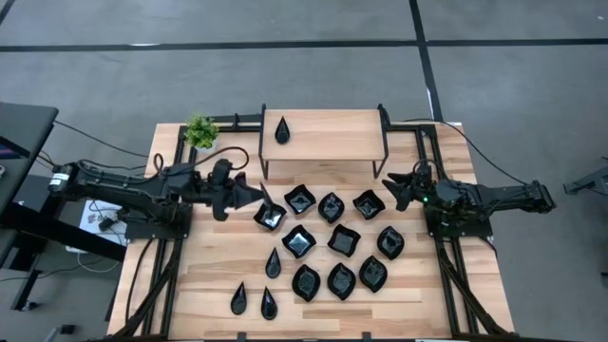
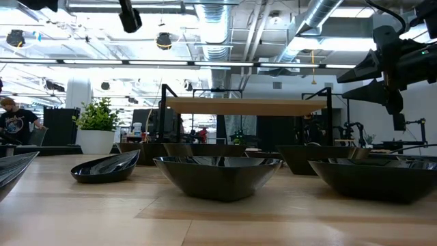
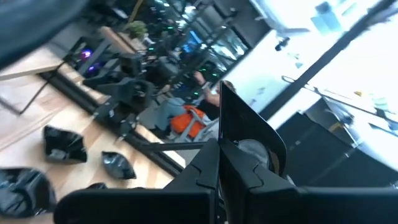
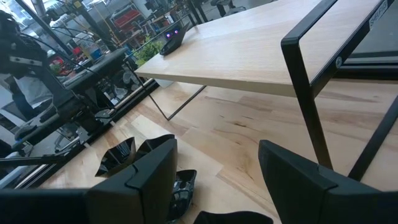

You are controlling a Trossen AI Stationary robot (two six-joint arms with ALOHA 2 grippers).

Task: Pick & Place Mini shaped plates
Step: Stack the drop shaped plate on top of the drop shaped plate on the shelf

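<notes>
- While clamped on a black plate (image 1: 269, 216), left gripper (image 1: 258, 197) sits at the plate cluster's far-left edge.
- Right gripper (image 1: 392, 188), fingers apart, holds nothing, just beside a square plate (image 1: 369, 203).

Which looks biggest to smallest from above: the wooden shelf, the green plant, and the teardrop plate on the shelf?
1. Wooden shelf, by far.
2. Green plant.
3. Teardrop plate, narrower than the plant, though about as long.

Black dishes (image 2: 217, 174) crowd the table (image 2: 205, 222) before a raised shelf (image 2: 246, 106).
</notes>
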